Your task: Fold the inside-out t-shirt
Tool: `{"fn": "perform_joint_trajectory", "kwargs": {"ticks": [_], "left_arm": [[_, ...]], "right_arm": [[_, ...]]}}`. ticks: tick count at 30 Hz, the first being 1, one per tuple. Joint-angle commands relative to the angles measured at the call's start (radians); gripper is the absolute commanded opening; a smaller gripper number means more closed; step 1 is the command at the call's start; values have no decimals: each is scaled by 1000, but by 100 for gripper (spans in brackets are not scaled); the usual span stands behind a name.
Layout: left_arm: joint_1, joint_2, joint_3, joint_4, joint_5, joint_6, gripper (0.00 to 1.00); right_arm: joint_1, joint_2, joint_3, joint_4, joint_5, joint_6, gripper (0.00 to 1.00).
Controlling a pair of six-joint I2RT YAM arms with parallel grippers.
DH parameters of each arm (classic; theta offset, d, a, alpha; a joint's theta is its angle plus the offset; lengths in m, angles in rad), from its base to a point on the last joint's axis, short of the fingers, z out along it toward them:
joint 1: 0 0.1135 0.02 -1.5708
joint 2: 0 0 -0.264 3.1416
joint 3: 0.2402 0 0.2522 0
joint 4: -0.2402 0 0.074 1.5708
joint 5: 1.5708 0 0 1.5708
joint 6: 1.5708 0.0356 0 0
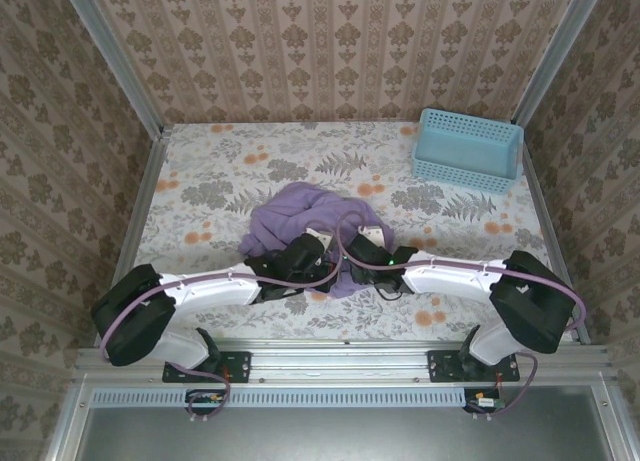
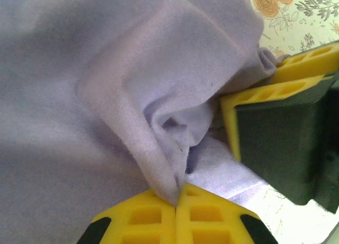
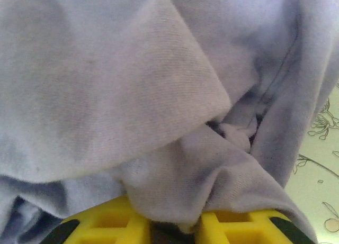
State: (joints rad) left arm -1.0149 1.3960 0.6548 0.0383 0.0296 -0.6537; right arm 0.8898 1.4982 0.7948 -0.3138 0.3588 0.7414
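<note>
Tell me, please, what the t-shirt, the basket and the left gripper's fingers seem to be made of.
The t-shirt looks like soft matte knit cloth, probably cotton: fine grain, limp folds. The basket looks like rigid light-blue plastic: moulded lattice walls. The left gripper has fingers of what seems matte yellow plastic, with moulded square recesses.

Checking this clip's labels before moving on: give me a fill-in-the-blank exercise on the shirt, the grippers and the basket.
1. The left gripper is ____ on a fold of the inside-out t-shirt.
2. The right gripper has cloth between its fingers, which are coloured ____.
3. The basket at the far right corner of the table is coloured ____.
Missing words: shut; yellow; blue.
</note>
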Motion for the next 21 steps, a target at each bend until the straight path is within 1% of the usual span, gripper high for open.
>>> {"fn": "perform_joint_trajectory", "kwargs": {"ticks": [1,3,6,11,16,18,21], "left_arm": [[9,-20,0,-32,-49,5,4],[32,-12,3,-53,-48,-9,5],[67,-3,-1,-48,-30,-17,7],[86,22,30,-91,-40,-2,9],[93,48,65,-145,-84,29,10],[93,40,73,-164,-86,41,15],[76,11,78,-193,-115,64,24]], "right_arm": [[4,-70,-4,-29,11,-25,13],[7,-156,-42,-28,-3,-28,5],[8,-273,-98,-19,-43,-22,0],[9,-444,-182,4,-112,-14,0],[10,-598,-238,59,-250,-52,0],[9,-665,-262,79,-287,-62,0],[5,-756,-296,88,-288,-68,0]]}}
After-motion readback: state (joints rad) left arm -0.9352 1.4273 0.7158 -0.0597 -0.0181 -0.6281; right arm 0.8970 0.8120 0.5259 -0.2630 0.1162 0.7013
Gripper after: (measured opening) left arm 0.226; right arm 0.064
